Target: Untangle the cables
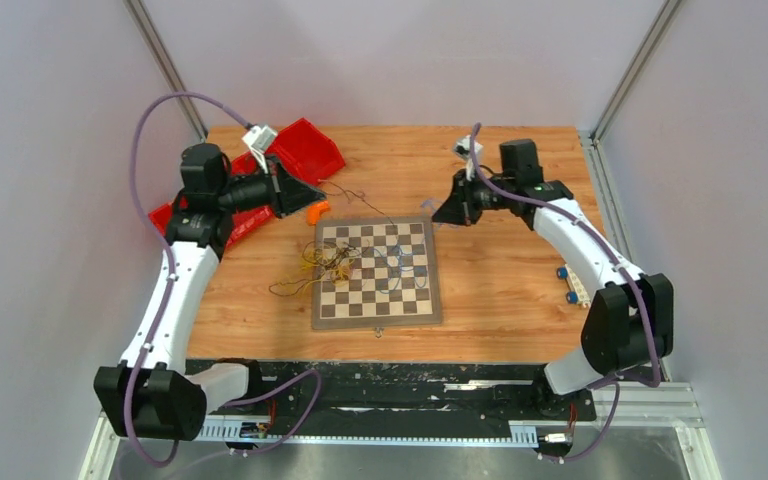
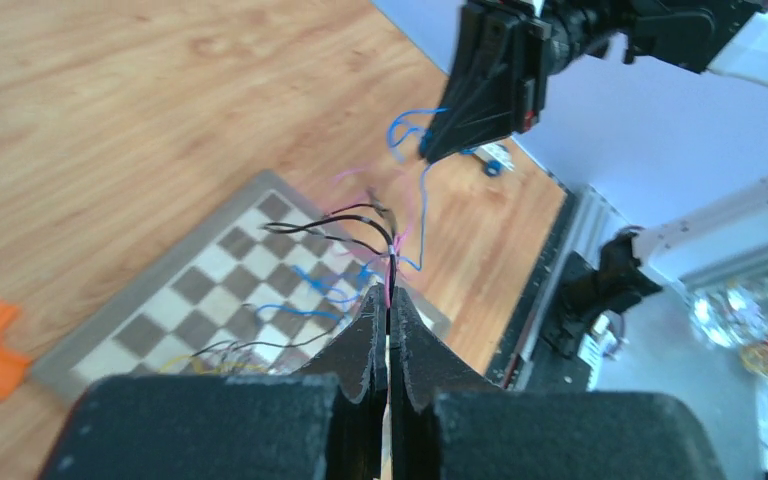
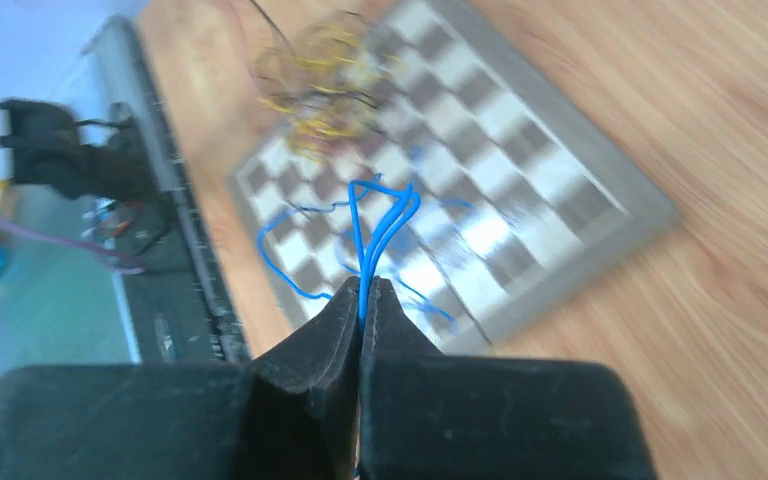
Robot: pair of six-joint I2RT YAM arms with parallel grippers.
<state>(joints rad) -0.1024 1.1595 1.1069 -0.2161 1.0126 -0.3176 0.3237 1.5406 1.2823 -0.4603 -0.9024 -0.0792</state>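
Now both arms reach over the wooden surface (image 1: 500, 290). The left gripper (image 2: 388, 305) is clenched on thin black and pink strands of the cables (image 1: 336, 262), which run up from the chessboard (image 1: 405, 303) to its tips. The right gripper (image 3: 363, 297) is pinched tight on a looped bundle of blue wires (image 3: 380, 225), near the board's far-right corner. Most of the cables lie in a yellow and black tangle on the chessboard's left half, spilling onto the surface. An orange piece (image 1: 317, 211) sits just beyond the board, near a red bin (image 1: 310, 150).
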